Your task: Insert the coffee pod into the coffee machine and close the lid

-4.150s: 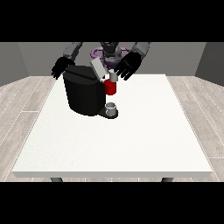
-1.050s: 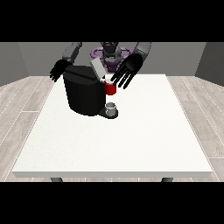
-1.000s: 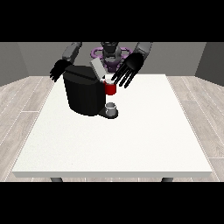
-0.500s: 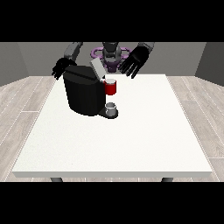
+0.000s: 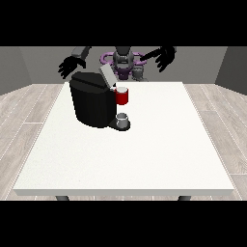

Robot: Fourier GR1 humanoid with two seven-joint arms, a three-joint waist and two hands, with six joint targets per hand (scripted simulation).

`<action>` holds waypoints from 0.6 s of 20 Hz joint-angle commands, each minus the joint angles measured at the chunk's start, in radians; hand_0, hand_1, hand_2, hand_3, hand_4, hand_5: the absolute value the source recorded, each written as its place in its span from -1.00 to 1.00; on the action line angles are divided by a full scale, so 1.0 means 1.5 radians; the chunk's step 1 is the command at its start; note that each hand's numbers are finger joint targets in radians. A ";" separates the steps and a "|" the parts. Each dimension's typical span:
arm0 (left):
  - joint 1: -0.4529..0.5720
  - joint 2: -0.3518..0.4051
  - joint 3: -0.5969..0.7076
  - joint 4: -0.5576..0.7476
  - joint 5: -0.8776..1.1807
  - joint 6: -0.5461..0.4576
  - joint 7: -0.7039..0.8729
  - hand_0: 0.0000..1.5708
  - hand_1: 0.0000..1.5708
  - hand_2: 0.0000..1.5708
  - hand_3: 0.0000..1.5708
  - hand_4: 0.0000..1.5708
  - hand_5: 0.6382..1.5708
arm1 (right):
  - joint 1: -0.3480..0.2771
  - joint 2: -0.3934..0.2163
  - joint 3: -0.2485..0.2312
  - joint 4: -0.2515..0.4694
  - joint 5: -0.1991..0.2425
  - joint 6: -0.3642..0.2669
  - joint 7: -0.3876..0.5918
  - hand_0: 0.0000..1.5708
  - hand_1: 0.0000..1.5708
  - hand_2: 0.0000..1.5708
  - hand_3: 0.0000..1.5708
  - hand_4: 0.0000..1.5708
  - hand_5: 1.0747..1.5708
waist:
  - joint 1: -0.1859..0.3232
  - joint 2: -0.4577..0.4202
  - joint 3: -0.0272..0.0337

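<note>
The black coffee machine (image 5: pixel 91 102) stands on the white table (image 5: pixel 144 154), left of centre, with its grey lid (image 5: pixel 106 76) tilted up. A red thing at the machine (image 5: pixel 122 96) shows at its front, and a grey cup (image 5: pixel 123 118) sits on the base below it. The hand at the view's left (image 5: pixel 70 65) hovers behind the machine's top, fingers spread. The hand at the view's right (image 5: pixel 164 57) is raised high near the table's far edge, fingers spread, holding nothing. A small grey thing (image 5: pixel 138 73) sits at the far edge by the robot's torso.
The robot's body (image 5: pixel 123 61) stands behind the table's far edge. Bare table surface stretches to the right of the machine and towards the near edge. Wooden floor surrounds the table.
The hand at the view's right has lifted away from the machine's front and swung up and to the right. The hand at the view's left has risen a little and spread its fingers. The lid stays raised.
</note>
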 commanded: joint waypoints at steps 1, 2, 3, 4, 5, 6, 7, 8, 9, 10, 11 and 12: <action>0.059 -0.049 0.020 -0.017 0.047 -0.006 0.000 -1.00 -1.00 -1.00 -1.00 -1.00 1.00 | 0.023 -0.024 0.000 -0.001 0.006 0.017 0.003 -1.00 -1.00 -1.00 -1.00 -0.45 1.00 | 0.043 -0.062 0.0006; 0.089 -0.052 0.036 -0.014 0.066 -0.009 -0.032 -1.00 -1.00 -1.00 -1.00 -1.00 1.00 | 0.032 -0.025 0.021 -0.018 0.031 0.010 0.002 -1.00 -1.00 -1.00 -1.00 -0.55 1.00 | 0.043 -0.066 0.0001; 0.135 -0.049 0.033 -0.015 0.062 -0.006 -0.053 -1.00 -1.00 -1.00 -1.00 -1.00 1.00 | 0.046 -0.035 0.024 -0.041 0.023 0.024 0.036 -1.00 -1.00 -1.00 -1.00 -0.53 1.00 | 0.037 -0.090 -0.0001; 0.114 -0.068 0.036 -0.015 0.077 -0.019 0.006 -1.00 -1.00 -1.00 -1.00 -0.76 1.00 | 0.055 -0.027 0.032 -0.036 0.025 0.030 0.022 -1.00 -1.00 -1.00 -1.00 -0.50 1.00 | 0.051 -0.123 0.0005; 0.130 -0.079 0.050 -0.014 0.093 -0.007 -0.013 -1.00 -1.00 -1.00 -1.00 -0.82 1.00 | 0.027 -0.030 0.030 -0.045 0.020 0.030 0.033 -1.00 -1.00 -1.00 -1.00 -0.56 1.00 | 0.059 -0.101 0.0003; 0.155 -0.081 0.047 -0.012 0.092 -0.010 -0.021 -1.00 -1.00 -1.00 -1.00 -0.71 1.00 | 0.025 -0.047 0.032 -0.069 -0.002 0.068 0.058 -1.00 -1.00 -1.00 -1.00 -0.53 1.00 | 0.053 -0.119 0.0002; 0.159 -0.052 0.059 -0.018 0.108 -0.041 -0.048 -1.00 -1.00 -1.00 -1.00 -0.73 1.00 | 0.003 -0.062 0.021 -0.065 -0.011 0.084 0.043 -1.00 -1.00 -1.00 -1.00 -0.63 1.00 | 0.069 -0.084 0.0003; 0.152 -0.076 0.059 -0.026 0.110 -0.009 -0.027 -1.00 -1.00 -1.00 -1.00 -0.89 1.00 | -0.010 -0.035 0.043 -0.081 0.012 0.050 0.049 -1.00 -1.00 -1.00 -1.00 -0.67 1.00 | 0.067 -0.092 0.0004; 0.175 -0.088 0.050 -0.028 0.109 -0.014 -0.024 -1.00 -1.00 -1.00 -1.00 -1.00 1.00 | -0.021 -0.054 0.040 -0.095 0.007 0.060 0.089 -1.00 -1.00 -1.00 -1.00 -0.84 1.00 | 0.070 -0.108 0.0003; 0.188 -0.086 0.047 -0.030 0.119 -0.051 -0.023 -1.00 -1.00 -1.00 -1.00 -1.00 1.00 | -0.026 -0.079 0.018 -0.080 0.000 0.075 0.066 -1.00 -1.00 -1.00 -1.00 -1.00 1.00 | 0.104 -0.119 0.0006; 0.198 -0.081 0.053 -0.028 0.120 -0.035 -0.022 -1.00 -1.00 -1.00 -1.00 -1.00 1.00 | -0.041 -0.073 0.041 -0.120 -0.004 0.084 0.109 -1.00 -1.00 -1.00 -1.00 -1.00 1.00 | 0.074 -0.118 0.0003; 0.202 -0.113 0.046 -0.044 0.129 -0.031 -0.009 -1.00 -1.00 -1.00 -1.00 -1.00 1.00 | -0.025 -0.057 0.056 -0.106 0.023 0.064 0.088 -1.00 -1.00 -1.00 -1.00 -0.95 1.00 | 0.099 -0.136 0.0006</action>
